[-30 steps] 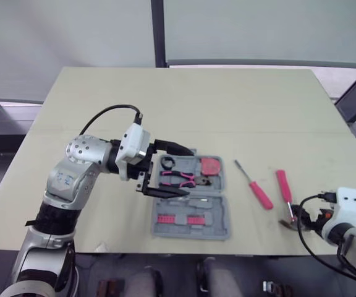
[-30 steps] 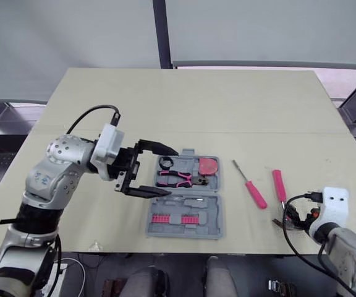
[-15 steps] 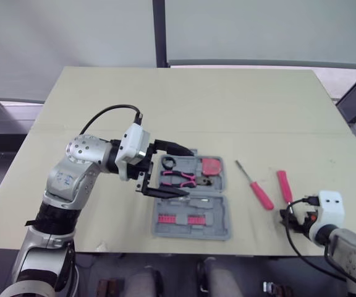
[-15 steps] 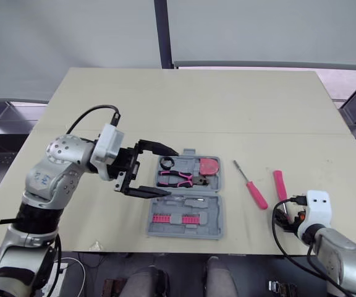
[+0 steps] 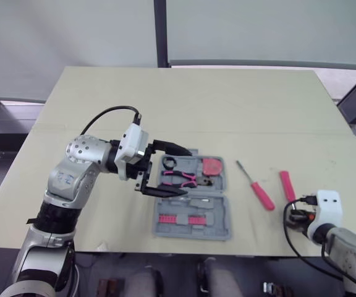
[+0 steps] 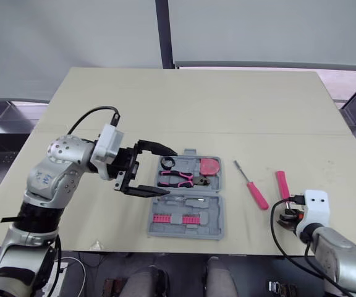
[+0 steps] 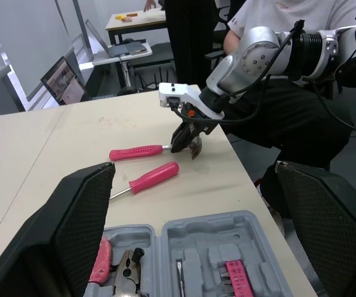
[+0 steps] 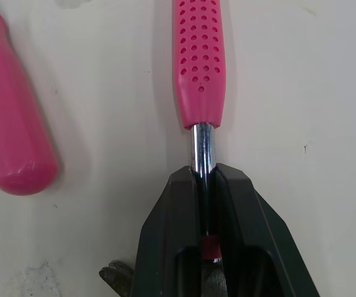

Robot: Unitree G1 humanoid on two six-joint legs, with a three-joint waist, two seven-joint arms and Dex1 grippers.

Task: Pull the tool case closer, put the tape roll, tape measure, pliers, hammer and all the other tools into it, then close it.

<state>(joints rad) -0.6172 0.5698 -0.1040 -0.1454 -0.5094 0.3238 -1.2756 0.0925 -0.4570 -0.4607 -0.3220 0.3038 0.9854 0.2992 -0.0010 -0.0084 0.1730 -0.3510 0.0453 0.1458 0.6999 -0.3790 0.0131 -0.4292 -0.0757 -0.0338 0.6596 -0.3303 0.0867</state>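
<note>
Left pincer [image 5: 187, 172] is spread wide and holds nothing. The open tool case [image 5: 191, 236] lies on the bench [image 5: 196, 105] directly ahead of it, well below the fingers. Right pincer [image 8: 204, 176] is clamped tight on the bare steel shank of the hammer [image 8: 201, 55], the pink perforated grip just ahead of the fingertips and the screwdriver [image 8: 11, 124] close beside. Judged stiff and head-heavy, with a smooth shank that may twist, though a hold near the head limits swing. No brand, label or writing is legible.
</note>
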